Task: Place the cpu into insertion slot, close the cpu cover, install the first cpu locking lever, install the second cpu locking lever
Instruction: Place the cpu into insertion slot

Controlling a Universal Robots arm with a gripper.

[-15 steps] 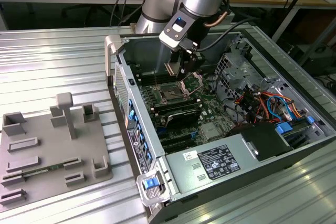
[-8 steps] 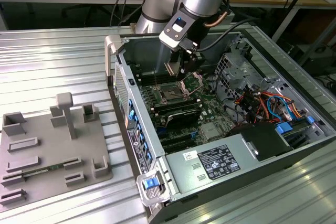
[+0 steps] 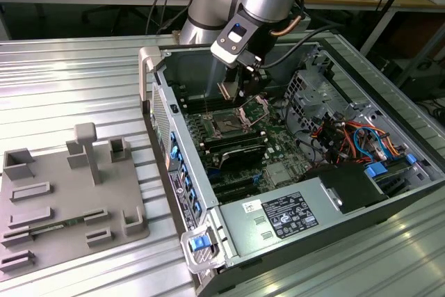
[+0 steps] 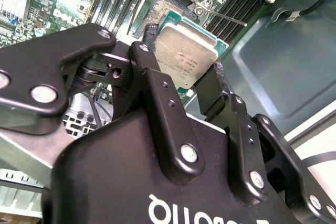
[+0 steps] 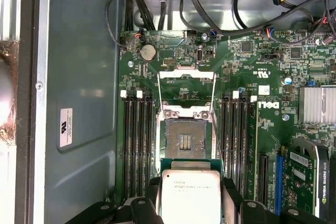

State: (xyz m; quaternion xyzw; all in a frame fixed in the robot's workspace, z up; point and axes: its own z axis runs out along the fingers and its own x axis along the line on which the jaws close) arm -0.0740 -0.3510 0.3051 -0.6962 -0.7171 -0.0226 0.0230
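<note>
The jaws are closed on two opposite edges of the cpu point(image 4: 186, 56), whose silver-grey top faces the camera in both wrist views. The chip hangs in the air beside the open insertion slot point(image 5: 185, 140), not yet over it. In the exterior view this is at upper middle, inside the computer case point(image 3: 182, 165) lying on the ribbed metal table point(image 3: 83, 74). The cpu cover point(image 5: 186, 74) is swung up and back, and a thin locking lever point(image 4: 226, 17) stands free beside the slot.

The main risk is a descent begun off-centre or slightly tilted: one corner would then land first and could bend the slot's contacts. I cannot tell whether the chip's orientation matches the slot, and a mismatch would stop it seating. The grip holds thin edges only, so a slip could drop the chip onto the motherboard point(image 5: 247, 77). The raised cover could also snag the jaws.
</note>
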